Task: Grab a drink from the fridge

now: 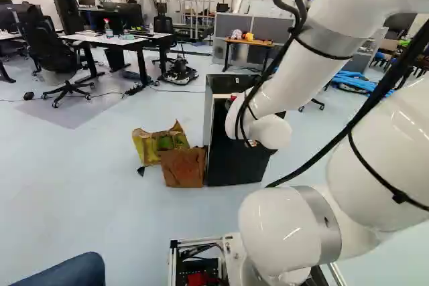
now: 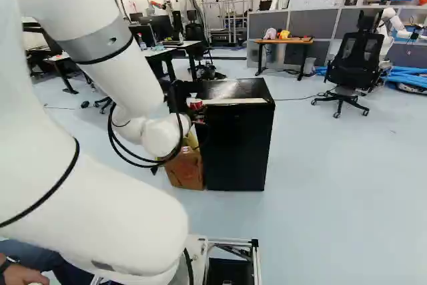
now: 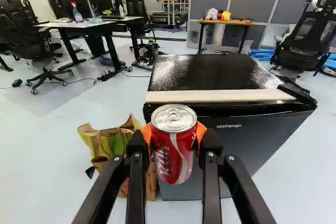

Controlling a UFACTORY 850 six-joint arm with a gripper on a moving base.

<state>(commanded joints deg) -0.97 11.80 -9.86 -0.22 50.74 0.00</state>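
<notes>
Can (image 3: pixel 173 145) of soda, red with a white band and a silver lid, stands upright between the 2 orange pads (image 3: pixel 146 134) of the black gripper (image 2: pixel 199 115), which is closed on it from 2 sides, the fingers parted by the can's width. In the wrist view it shows against the front of the black mini fridge (image 2: pixel 237 145), below the pale strip (image 3: pixel 220 96) along the front edge of the fridge top. At the fridge's left in the left base view, a brown carton (image 1: pixel 183 168) sits on the floor, with a yellow-green bag (image 1: pixel 161 143) just behind it. Farther back, a wooden-topped table (image 2: pixel 283 41) stands before grey partitions (image 2: pixel 293 25); 1 black mesh office chair (image 2: pixel 353 65) is at the right of the right base view.
</notes>
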